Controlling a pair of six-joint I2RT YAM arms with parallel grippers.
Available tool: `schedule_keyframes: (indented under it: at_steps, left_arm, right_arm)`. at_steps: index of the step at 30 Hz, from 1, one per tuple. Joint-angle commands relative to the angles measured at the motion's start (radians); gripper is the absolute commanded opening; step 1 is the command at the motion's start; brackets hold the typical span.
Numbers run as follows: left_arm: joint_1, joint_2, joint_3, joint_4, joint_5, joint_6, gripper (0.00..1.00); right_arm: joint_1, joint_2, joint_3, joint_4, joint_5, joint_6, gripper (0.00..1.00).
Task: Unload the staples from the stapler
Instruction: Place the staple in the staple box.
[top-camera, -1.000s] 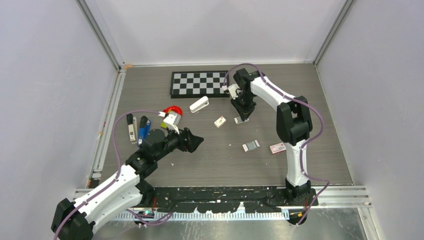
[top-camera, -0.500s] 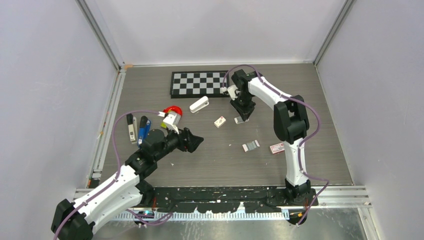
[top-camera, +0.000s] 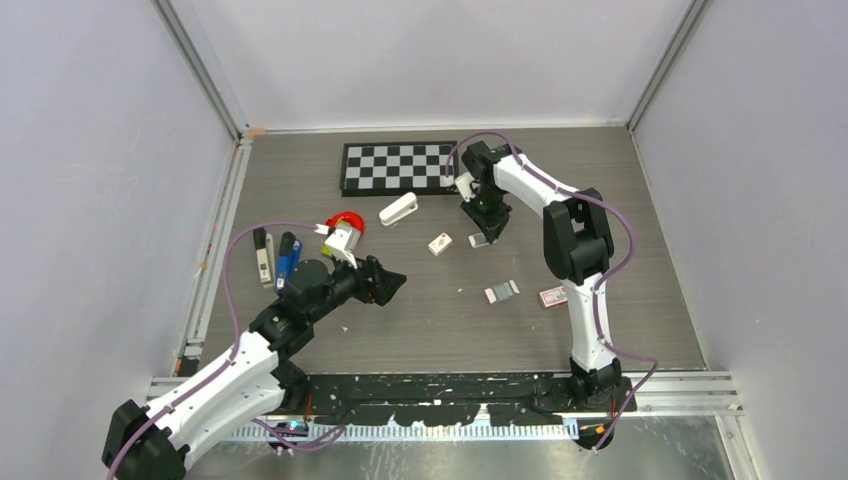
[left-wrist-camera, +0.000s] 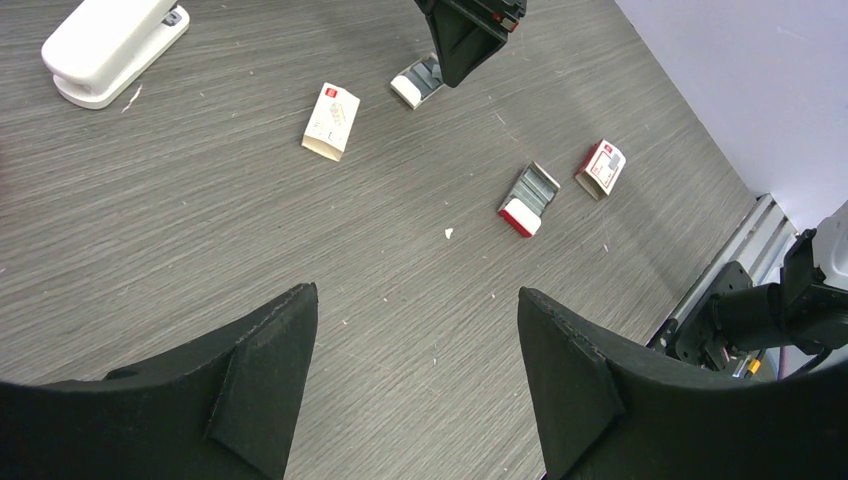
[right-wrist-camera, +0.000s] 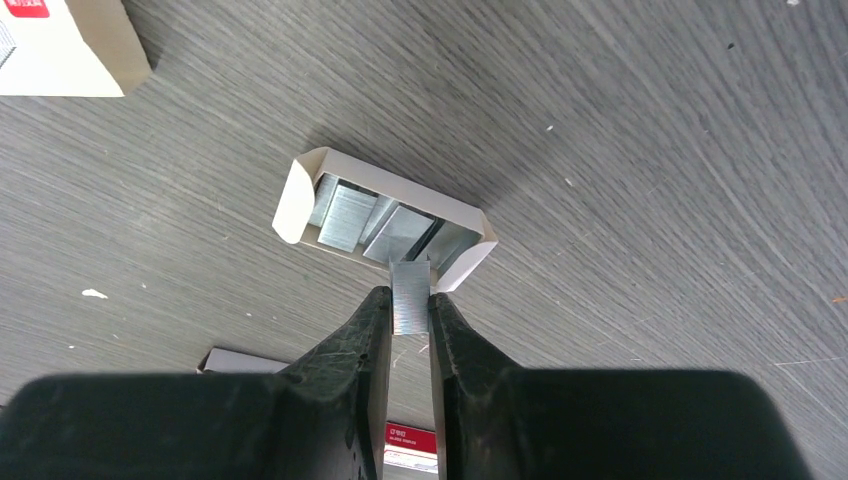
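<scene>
We had our right tool (right-wrist-camera: 409, 304) clamped on a short silver staple strip (right-wrist-camera: 410, 288) beside an open white cardboard box (right-wrist-camera: 291, 196), our left tool (left-wrist-camera: 415, 300) spread apart.

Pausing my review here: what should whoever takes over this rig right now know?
Left gripper: open, empty, hovering over the table.
Right gripper: shut on a staple strip, at the rim of the open staple tray.
White stapler: lying near the chessboard, neither gripper on it.
Done: one strip apparently out.
Left: release it into the tray; confirm the stapler is empty, not visible here.
</scene>
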Motion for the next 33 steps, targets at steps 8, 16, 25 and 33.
schedule_keyframes:
  at_steps: [8,16,25,33]
  left_arm:
    - [0.003,-0.016,-0.002,0.026,-0.015,0.024,0.74]
    - [0.003,-0.017,-0.002,0.025,-0.015,0.025,0.74]
    - [0.004,-0.019,-0.002,0.023,-0.016,0.024,0.75]
    - [0.004,-0.021,-0.002,0.021,-0.016,0.025,0.75]
  right_arm:
    - [-0.009,-0.002,0.042,-0.007,0.015,0.013,0.23]
    - [-0.013,0.006,0.049,-0.003,0.018,0.017,0.23]
    - [-0.015,0.011,0.054,0.000,0.018,0.022,0.23]
    - [-0.018,0.004,0.056,0.003,0.020,0.027,0.23]
